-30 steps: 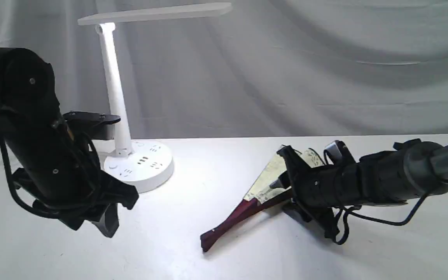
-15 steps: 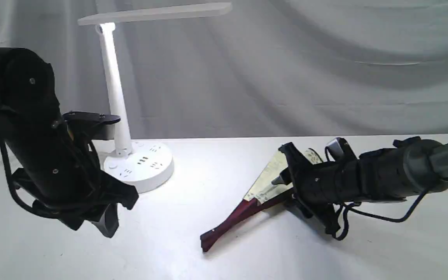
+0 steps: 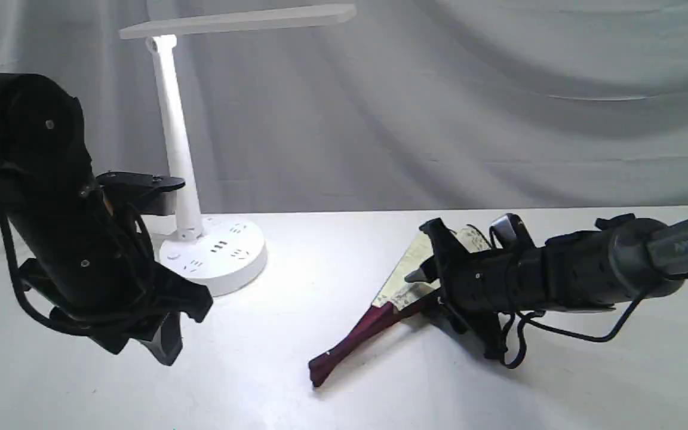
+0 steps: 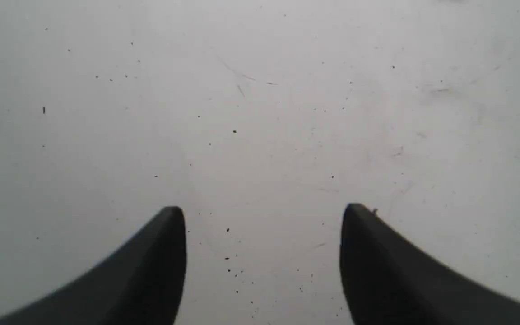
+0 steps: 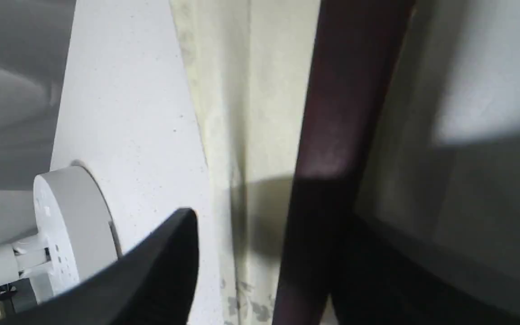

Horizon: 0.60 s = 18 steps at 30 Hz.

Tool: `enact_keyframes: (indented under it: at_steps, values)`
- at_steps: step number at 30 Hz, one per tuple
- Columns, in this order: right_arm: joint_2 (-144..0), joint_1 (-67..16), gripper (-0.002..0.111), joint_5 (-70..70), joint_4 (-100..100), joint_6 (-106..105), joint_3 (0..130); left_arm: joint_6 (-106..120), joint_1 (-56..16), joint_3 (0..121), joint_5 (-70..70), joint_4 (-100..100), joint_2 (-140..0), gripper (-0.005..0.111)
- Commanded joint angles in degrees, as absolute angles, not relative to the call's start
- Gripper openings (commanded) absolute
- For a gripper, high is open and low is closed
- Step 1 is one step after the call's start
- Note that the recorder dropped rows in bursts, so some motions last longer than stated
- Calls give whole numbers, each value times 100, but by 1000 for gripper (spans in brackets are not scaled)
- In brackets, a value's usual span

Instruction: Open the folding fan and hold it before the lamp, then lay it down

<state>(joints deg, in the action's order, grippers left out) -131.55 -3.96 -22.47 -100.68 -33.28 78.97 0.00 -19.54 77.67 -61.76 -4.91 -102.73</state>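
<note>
The folding fan (image 3: 374, 315) lies partly spread on the white table (image 3: 296, 280), its maroon pivot end toward the front and its cream paper toward the back. My right gripper (image 3: 418, 254) stands open at the paper part. In the right wrist view the maroon guard (image 5: 345, 113) and a cream pleat (image 5: 224, 113) run between the two dark fingers, with a gap beside the left one. The white lamp (image 3: 177, 137) stands lit at the back left. My left gripper (image 3: 165, 343) hangs open over bare table in front of the lamp's base, its fingertips (image 4: 174, 216) wide apart.
The lamp's round base (image 3: 218, 257) with sockets takes the back left of the table and also shows in the right wrist view (image 5: 66, 216). A grey cloth backdrop (image 3: 499, 107) hangs behind. Loose cables (image 3: 559, 334) dangle under the right arm.
My right gripper has slid a little to the left along the fan. The fan, the left arm and the lamp have stayed where they were.
</note>
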Motion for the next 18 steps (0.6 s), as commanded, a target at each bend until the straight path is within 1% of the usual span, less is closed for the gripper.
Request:
enact_keyframes:
  at_steps: [1, 4, 13, 18]
  values:
    - [-13237, -411, 44, -2252, -9995, -3460, 7876, 0, -1941, 7748, -6172, -541, -10213, 50]
    - [-13237, -400, 39, -2282, -9995, -3460, 7876, 0, -1941, 7748, -6172, -541, -10213, 50]
    - [-13237, -400, 11, -2305, -9995, -3565, 7876, 0, -1941, 7748, -6172, -541, -10213, 50]
    - [-13237, -400, 0, -2543, -9995, -3742, 7876, 0, -1941, 7748, -6172, -541, -10213, 50]
